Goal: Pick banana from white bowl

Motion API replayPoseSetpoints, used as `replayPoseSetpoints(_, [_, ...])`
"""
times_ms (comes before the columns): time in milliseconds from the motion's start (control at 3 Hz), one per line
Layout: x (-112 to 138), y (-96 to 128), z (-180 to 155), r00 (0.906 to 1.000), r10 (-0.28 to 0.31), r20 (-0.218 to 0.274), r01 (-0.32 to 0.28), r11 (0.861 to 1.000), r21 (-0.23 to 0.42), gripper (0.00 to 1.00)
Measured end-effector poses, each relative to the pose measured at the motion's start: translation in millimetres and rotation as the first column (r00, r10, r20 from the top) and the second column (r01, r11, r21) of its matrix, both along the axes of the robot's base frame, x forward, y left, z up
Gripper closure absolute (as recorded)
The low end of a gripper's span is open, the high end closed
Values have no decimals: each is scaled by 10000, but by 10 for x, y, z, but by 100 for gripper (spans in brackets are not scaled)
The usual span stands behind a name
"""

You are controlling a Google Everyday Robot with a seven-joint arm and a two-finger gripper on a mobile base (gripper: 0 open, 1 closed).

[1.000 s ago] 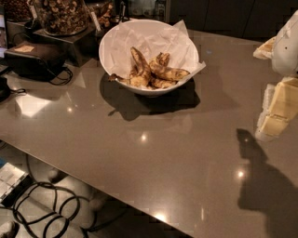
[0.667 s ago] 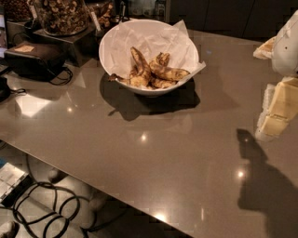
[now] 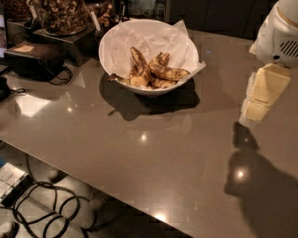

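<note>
A long, overripe banana, dark brown with dull yellow patches (image 3: 170, 73), was pictured lying in the deep, round white bowl (image 3: 153, 92) at the far side of the glossy grey-brown countertop (image 3: 139, 153). It was set toward the right of a small heap, against yellower, brown-blotched bananas (image 3: 139, 69), and all of the fruit was cradled on a lining of crumpled white paper (image 3: 149, 37).

The robot's cream-coloured two-finger gripper (image 3: 253, 111) was held over the countertop at the right edge of the scene, below the white arm housing (image 3: 279, 32) and well apart from the bowl. It was wide open, and no fruit was seen in it. Its shadow was cast on the bare surface beneath it.

The task was judged to be at its very start. The banana was untouched and nothing was lifted from the bowl. The whole reach across to the bowl, the descent over its rim, the grasp of the dark fruit and the lift clear of the paper were judged to be left.

A large glass jar of brown snacks (image 3: 60, 14) and a black pouch with a cord (image 3: 35, 60) were seen to the left of the bowl, with dark cables (image 3: 51, 209) coiled on the floor below.
</note>
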State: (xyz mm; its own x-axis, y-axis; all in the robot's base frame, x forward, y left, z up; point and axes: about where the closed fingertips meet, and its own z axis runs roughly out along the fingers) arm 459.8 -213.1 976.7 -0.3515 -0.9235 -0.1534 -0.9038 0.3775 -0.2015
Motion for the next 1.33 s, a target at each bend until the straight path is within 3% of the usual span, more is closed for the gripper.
replayPoseSetpoints(333, [150,146,-48,9997,12,-251,-22,9992,-387,0])
replayPoseSetpoints(667, [201,172,-40,10000,47,-38,-48,9995,-303,0])
replayPoseSetpoints(1000, [328,363,-3,9998,214,13,-214,9997,-98,0])
replayPoseSetpoints(1333, [606,654,53,9992,358,-193,-357,9993,56,0])
